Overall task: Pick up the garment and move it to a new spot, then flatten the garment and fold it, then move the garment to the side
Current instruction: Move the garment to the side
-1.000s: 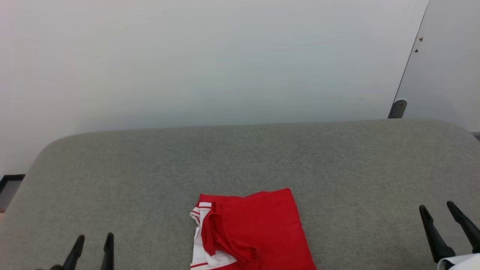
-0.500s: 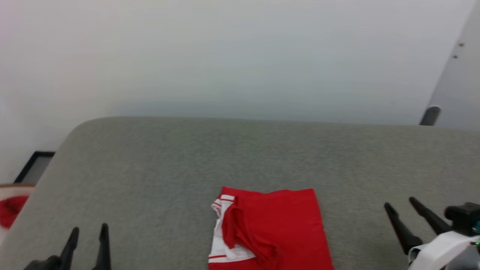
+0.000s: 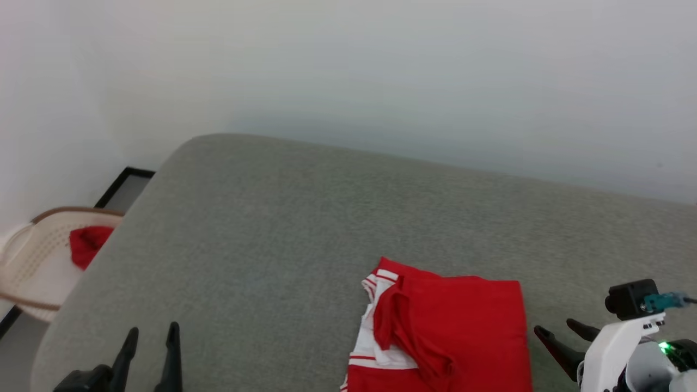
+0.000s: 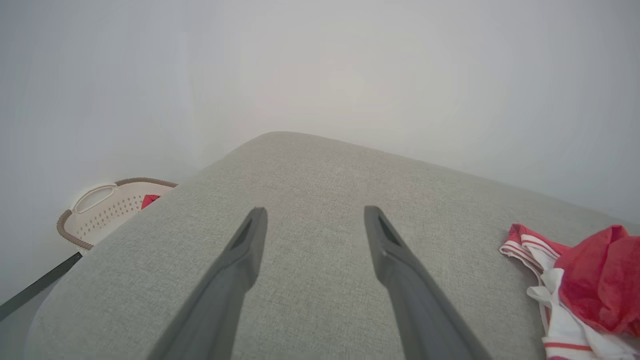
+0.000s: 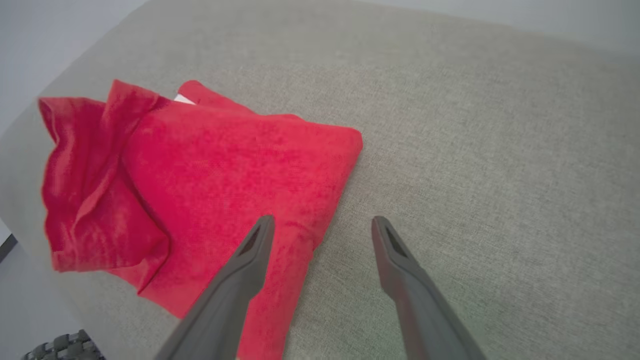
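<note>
The left fingers (image 3: 173,342) are spread wide apart and hold nothing. They hang over a bare part of the grey counter (image 3: 326,218), near its front edge. The right fingers (image 3: 552,343) are wide apart too, and hold nothing. They are low over the counter, just beside the right edge of the shirt (image 3: 457,326). In the right wrist view one finger shows in front of that edge, but whether it touches is hard to tell. The shirt is folded into a red block with white, striped bits sticking out on its left. It lies at the front of the counter, nearer the right fingers. Off the counter's left end sits a pale basket (image 3: 38,256) with a red cloth (image 3: 87,245) in it. A plain wall (image 3: 381,71) stands behind.
</note>
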{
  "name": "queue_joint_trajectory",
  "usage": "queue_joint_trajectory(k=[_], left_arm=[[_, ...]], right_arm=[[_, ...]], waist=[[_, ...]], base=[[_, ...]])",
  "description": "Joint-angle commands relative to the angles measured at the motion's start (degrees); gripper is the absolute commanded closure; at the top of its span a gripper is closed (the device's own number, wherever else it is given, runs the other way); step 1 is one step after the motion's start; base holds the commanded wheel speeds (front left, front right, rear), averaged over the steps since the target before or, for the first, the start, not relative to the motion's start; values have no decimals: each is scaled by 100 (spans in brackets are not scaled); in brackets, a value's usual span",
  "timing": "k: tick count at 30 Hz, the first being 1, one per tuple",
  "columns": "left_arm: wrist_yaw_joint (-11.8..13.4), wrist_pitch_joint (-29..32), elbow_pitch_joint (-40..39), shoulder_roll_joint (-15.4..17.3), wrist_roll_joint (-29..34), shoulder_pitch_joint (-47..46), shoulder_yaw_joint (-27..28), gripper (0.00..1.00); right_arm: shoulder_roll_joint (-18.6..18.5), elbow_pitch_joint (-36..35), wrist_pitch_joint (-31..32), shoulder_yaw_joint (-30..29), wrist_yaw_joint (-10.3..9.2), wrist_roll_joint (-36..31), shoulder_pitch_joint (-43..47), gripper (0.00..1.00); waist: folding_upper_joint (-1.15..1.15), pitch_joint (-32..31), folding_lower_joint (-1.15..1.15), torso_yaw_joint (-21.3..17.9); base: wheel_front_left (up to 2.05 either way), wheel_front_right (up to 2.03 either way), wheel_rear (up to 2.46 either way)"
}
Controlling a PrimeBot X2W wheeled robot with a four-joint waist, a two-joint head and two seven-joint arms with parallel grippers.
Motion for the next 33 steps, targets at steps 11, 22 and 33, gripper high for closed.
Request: queue_joint_trajectory(k=[11,22,33], left_arm=[[-57,-3,154,-249,-67,-427,-216,0],[-93,-2,292,-431,-56,-720,-306,0],[-99,-2,317,-502,-36,-685,-197,0]], right_arm=[[112,152,1428,-305,-4,-265,-500,0],[476,556,2159,-429,-4,-436,-728,0],[404,647,2248,-317,-6,-451,-915,100]], waist=[[0,742,0,493],[0,1124,0,666],[0,1043,0,624]], base=[[0,0,0],[0,0,0],[0,0,0]])
